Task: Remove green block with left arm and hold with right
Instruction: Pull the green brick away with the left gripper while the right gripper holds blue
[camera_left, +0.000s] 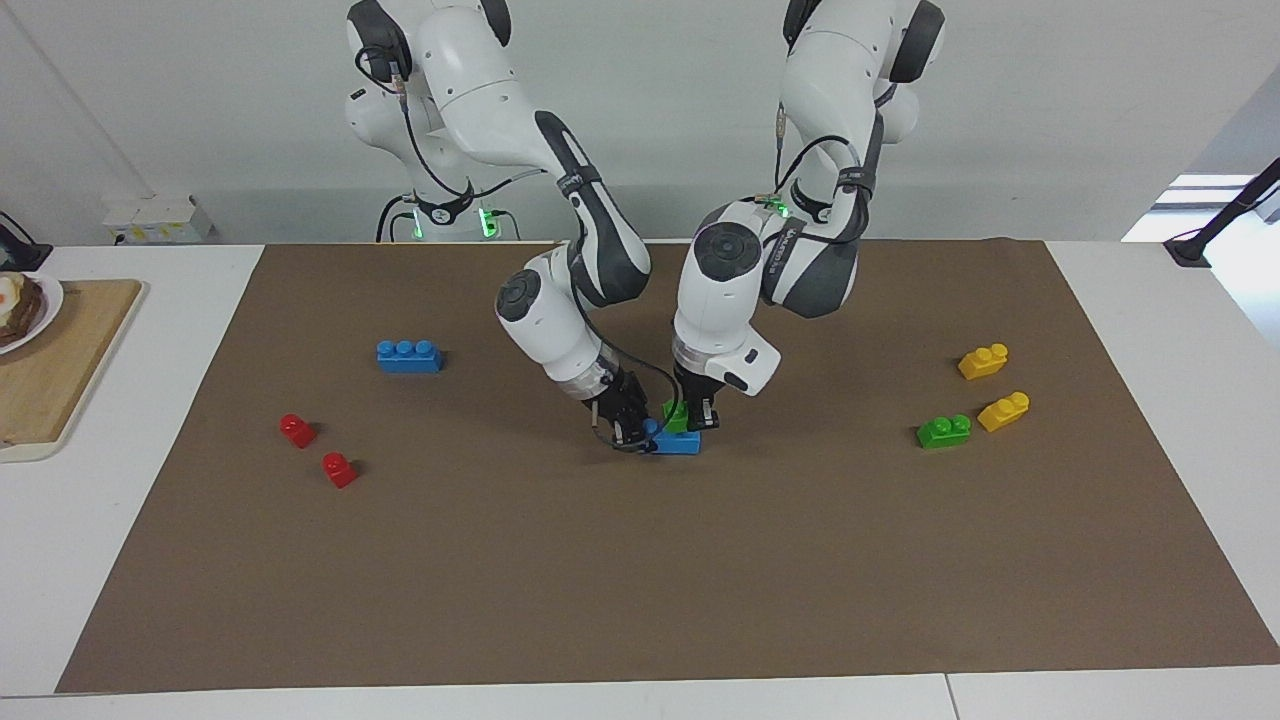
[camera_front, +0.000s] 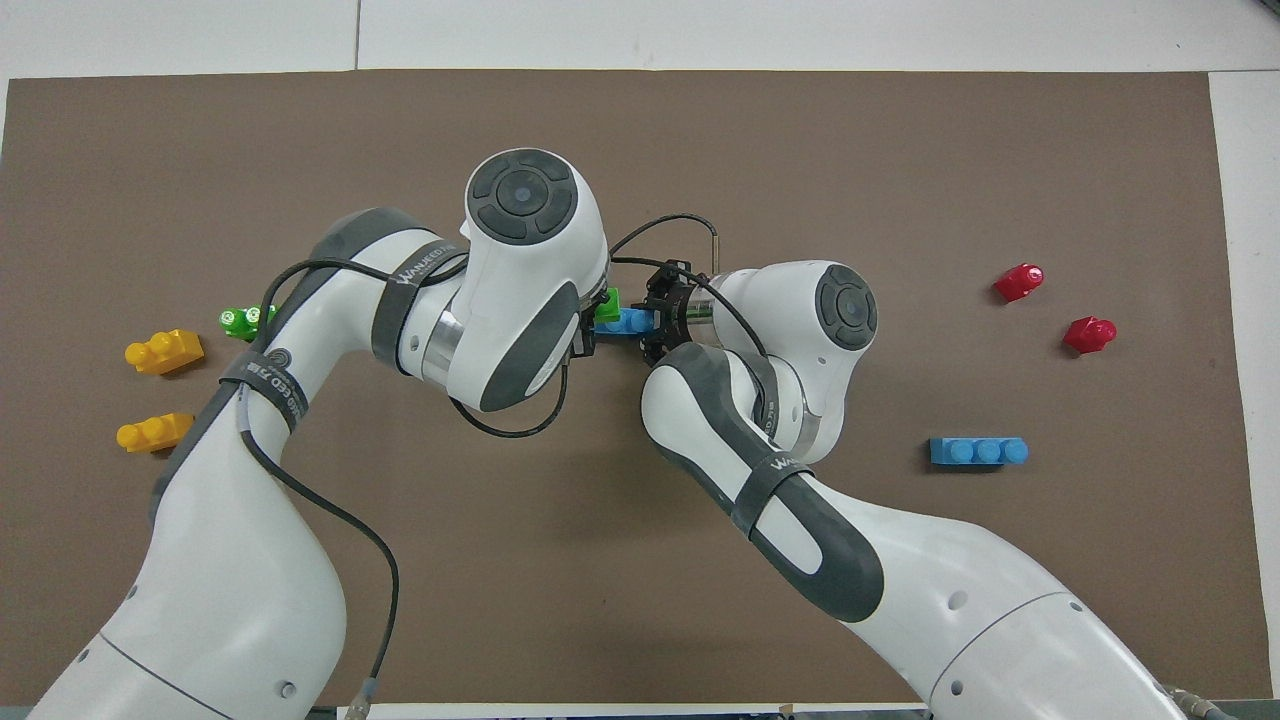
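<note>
A green block (camera_left: 676, 416) is held just above a blue brick (camera_left: 682, 443) in the middle of the brown mat; it also shows in the overhead view (camera_front: 608, 303), above the blue brick (camera_front: 625, 322). My left gripper (camera_left: 699, 414) comes down from above, its fingers closed around the green block, and it is largely hidden under its own wrist in the overhead view. My right gripper (camera_left: 634, 432) reaches in low and is shut on the end of the blue brick toward the right arm; it shows in the overhead view too (camera_front: 655, 320).
A second green block (camera_left: 944, 431) and two yellow bricks (camera_left: 984, 361) (camera_left: 1004, 411) lie toward the left arm's end. A loose blue brick (camera_left: 410, 356) and two red bricks (camera_left: 297, 430) (camera_left: 339, 469) lie toward the right arm's end. A wooden board (camera_left: 60, 370) lies off the mat.
</note>
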